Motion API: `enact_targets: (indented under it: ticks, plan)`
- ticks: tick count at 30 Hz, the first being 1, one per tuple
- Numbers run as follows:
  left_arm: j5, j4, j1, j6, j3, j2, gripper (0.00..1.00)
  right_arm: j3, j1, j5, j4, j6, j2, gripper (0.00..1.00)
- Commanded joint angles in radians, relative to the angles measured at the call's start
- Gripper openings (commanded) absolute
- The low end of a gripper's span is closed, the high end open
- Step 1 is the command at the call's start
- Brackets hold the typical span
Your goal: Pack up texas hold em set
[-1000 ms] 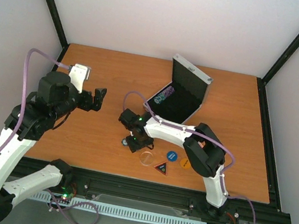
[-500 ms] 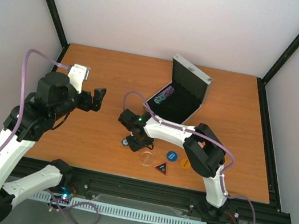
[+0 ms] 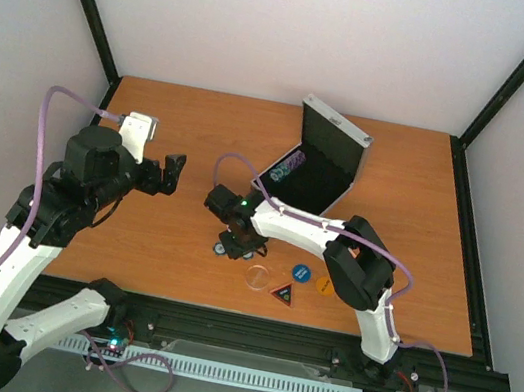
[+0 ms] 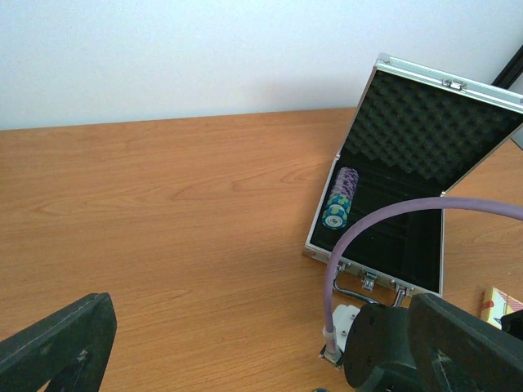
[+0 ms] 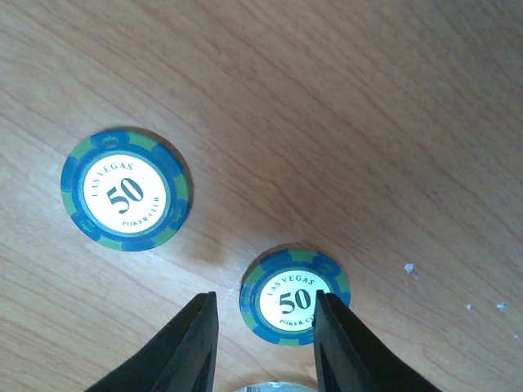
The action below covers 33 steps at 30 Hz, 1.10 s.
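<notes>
Silver aluminium case (image 3: 320,166), black-lined, stands on the table (image 3: 184,121) toward the far edge, right of middle, with its lid raised upright. The left wrist view shows egg-crate foam inside the lid and, in the tray's left compartment, a row of chips (image 4: 341,198) on edge, purple at the far end and blue-green at the near end; the rest of the tray looks bare and dark. From above the same row is only a small pale streak (image 3: 289,168). Near the near edge, about the middle, lie a clear disc (image 3: 256,276), a triangular button (image 3: 283,293), a blue button (image 3: 301,273) and an orange button (image 3: 324,285), close together but apart. Only the left wrist view catches a red-edged corner of the deck (image 4: 500,304), at its right border. The right wrist view shows two blue-and-green chips marked "Las Vegas 50 Poker Club", flat on the wood. The nearer chip (image 5: 294,296) lies between the fingers of the right gripper (image 5: 265,343): one finger overlaps its rim, the other stands clear, and nothing is gripped. The farther chip (image 5: 125,189) lies well apart. The left gripper (image 3: 173,172) hangs above the table's left part, spread wide, empty.
</notes>
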<state>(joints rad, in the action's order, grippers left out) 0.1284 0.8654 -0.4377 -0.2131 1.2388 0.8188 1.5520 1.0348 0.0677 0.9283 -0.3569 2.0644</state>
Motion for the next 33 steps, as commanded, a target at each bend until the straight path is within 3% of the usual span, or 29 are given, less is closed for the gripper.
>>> enact_targets:
  ticks: [1, 3, 5, 9, 23, 28, 33]
  plan:
    - [0.007, 0.003, 0.004, 0.001, 0.011, -0.006, 1.00, 0.023, 0.005, 0.007, 0.020, 0.000, 0.010, 0.39]
    - [0.008, 0.005, 0.004, 0.002, 0.011, -0.006, 1.00, 0.014, 0.005, 0.013, 0.017, -0.002, 0.007, 0.56]
    - [0.008, 0.006, 0.004, 0.001, 0.010, -0.008, 1.00, 0.001, 0.004, 0.020, 0.011, -0.005, 0.004, 0.65]
    - [0.006, 0.006, 0.004, -0.001, 0.008, -0.010, 1.00, -0.029, -0.013, 0.024, 0.004, -0.005, 0.006, 0.70]
    - [0.007, 0.001, 0.004, -0.006, -0.004, -0.006, 1.00, -0.084, -0.050, -0.052, -0.062, 0.018, 0.007, 0.65]
    - [0.014, 0.003, 0.004, -0.005, -0.002, -0.008, 1.00, -0.094, -0.049, -0.069, -0.059, 0.011, 0.006, 0.46]
    - [0.008, 0.001, 0.004, -0.009, -0.004, -0.007, 1.00, -0.099, -0.048, -0.062, -0.056, 0.002, -0.009, 0.38]
